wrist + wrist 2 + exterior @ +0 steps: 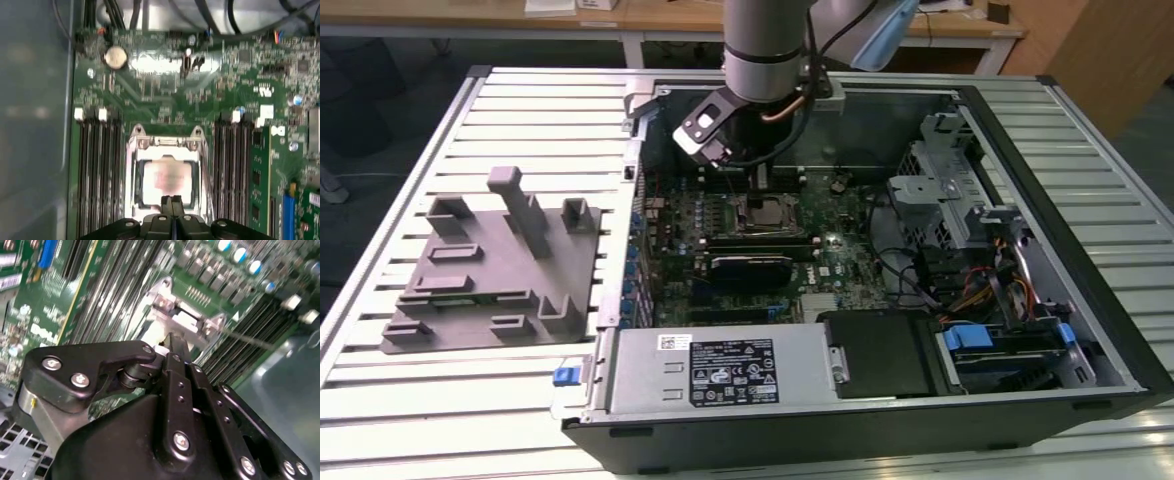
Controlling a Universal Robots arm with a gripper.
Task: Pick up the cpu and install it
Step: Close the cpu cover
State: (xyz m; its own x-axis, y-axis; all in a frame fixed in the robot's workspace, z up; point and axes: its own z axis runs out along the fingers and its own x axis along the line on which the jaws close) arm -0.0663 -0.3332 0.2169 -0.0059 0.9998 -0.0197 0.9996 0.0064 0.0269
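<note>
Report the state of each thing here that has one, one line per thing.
cpu: lying flat inside the socket frame, pale top up, not held.
socket frame: around the cpu; cannot tell whether it is latched.
tool: shut, holding nothing, tips close to the cpu.
computer case: on its side, panel off, open.

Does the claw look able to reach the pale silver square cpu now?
Likely yes: the claw hangs shut just over the cpu in its metal socket frame, with nothing between them.
</note>
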